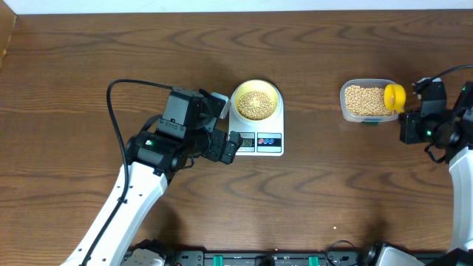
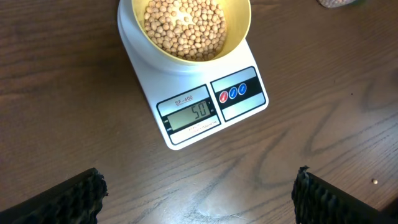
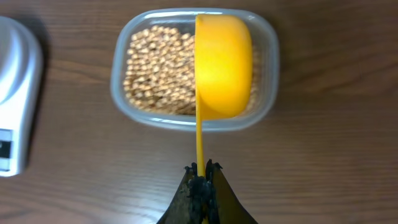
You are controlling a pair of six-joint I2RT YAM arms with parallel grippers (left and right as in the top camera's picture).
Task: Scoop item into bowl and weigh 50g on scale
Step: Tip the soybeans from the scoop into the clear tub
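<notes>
The pale yellow-green bowl [image 1: 256,102] holds tan beans [image 2: 185,27] and sits on the white scale [image 1: 270,140]. In the left wrist view the bowl's rim [image 2: 239,37] shows and the scale's display [image 2: 191,114] reads 50. My left gripper [image 2: 198,196] is open and empty, just left of and in front of the scale [image 2: 242,93]. My right gripper [image 3: 203,171] is shut on the handle of a yellow scoop [image 3: 222,65]. The scoop [image 1: 395,96] hangs turned on its side over the right end of a clear tub [image 1: 347,111] of beans [image 3: 155,68].
The clear tub [image 3: 264,102] stands right of the scale on the dark wooden table [image 1: 332,192]. A black cable [image 1: 118,89] loops from the left arm. A corner of the scale [image 3: 15,87] shows at the left of the right wrist view.
</notes>
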